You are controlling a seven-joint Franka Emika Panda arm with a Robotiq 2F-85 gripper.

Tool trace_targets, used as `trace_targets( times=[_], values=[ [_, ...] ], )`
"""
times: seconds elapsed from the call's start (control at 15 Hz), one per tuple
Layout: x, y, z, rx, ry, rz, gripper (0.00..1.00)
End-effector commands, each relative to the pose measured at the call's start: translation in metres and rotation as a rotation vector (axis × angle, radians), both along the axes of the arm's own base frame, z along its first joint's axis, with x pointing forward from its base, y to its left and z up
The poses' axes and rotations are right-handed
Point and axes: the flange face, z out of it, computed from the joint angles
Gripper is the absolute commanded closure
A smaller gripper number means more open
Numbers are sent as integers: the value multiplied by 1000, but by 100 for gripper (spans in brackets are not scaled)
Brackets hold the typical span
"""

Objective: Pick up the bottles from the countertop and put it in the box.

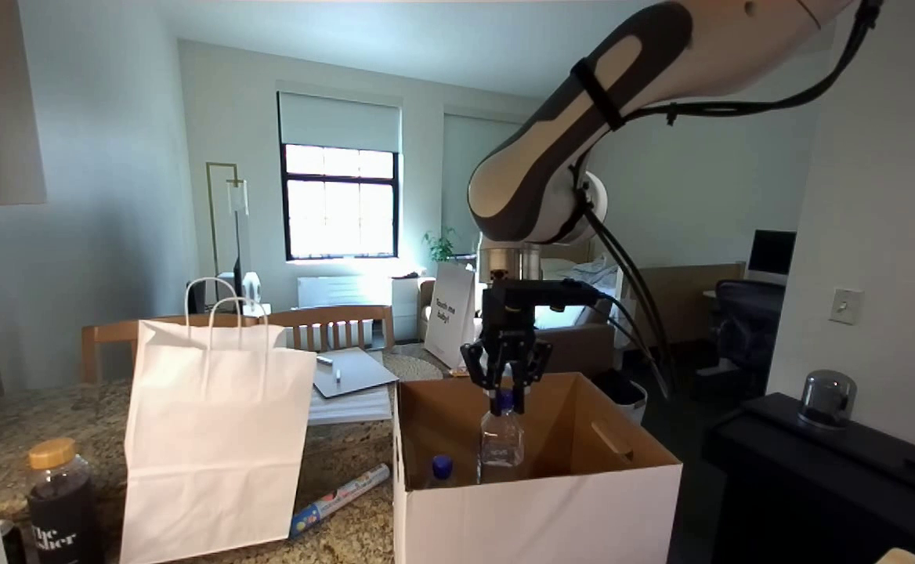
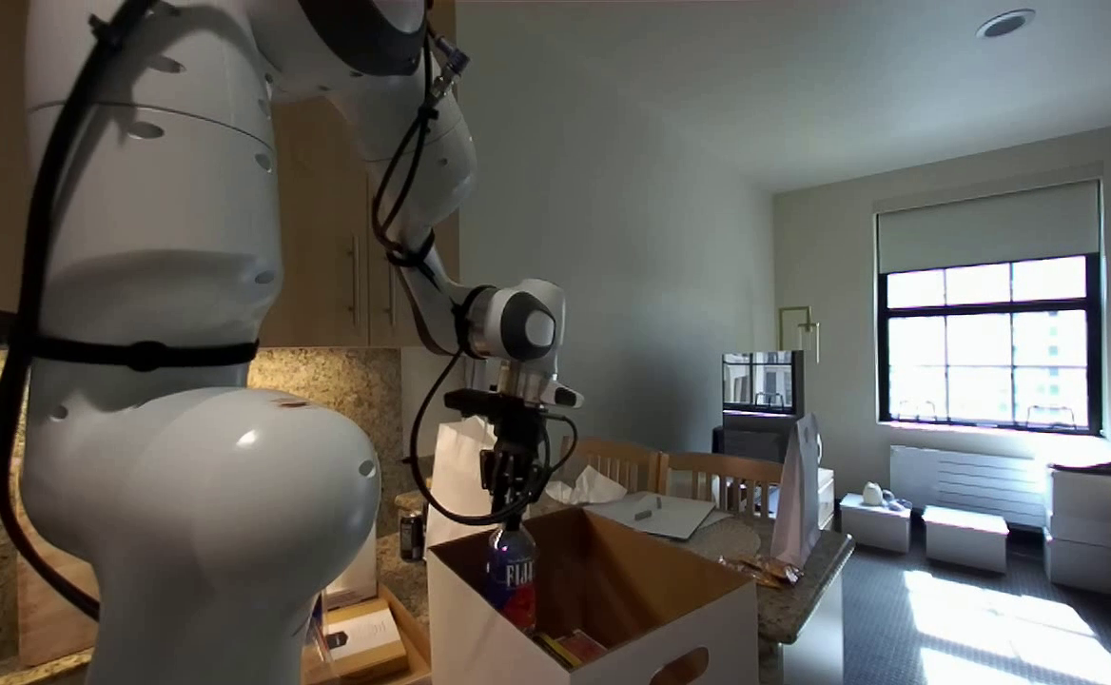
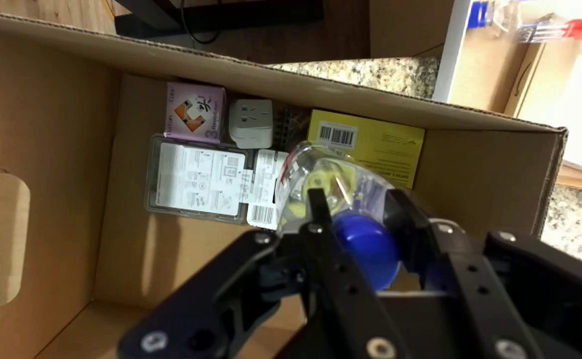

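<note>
1. Looks clear: a bottle (image 2: 514,576) with blue cap (image 3: 369,249), FIJI lettering, red lower down.
2. Held roughly upright within the box (image 1: 544,517).
3. Pinched near the cap by the gripper (image 1: 507,403).
4. Overlaps a yellow pack (image 3: 393,144) in the wrist view.

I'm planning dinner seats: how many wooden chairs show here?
2: one chair partly behind the paper bag, a second chair farther right in an exterior view; more may be hidden.

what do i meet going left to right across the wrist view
handle slot → purple carton → white adapter → yellow pack → bottle in the top right corner
</note>
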Motion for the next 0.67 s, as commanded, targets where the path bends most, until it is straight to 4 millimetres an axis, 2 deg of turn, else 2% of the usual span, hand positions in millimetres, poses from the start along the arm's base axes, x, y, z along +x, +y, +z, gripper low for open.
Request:
trace_targets(
  times=[0.0, 0.2, 0.6],
  values=[
    [13, 9, -8, -21, 11, 0, 89],
    [17, 4, -15, -21, 27, -25, 89],
    [17, -5, -15, -30, 39, -73, 89]
  ],
)
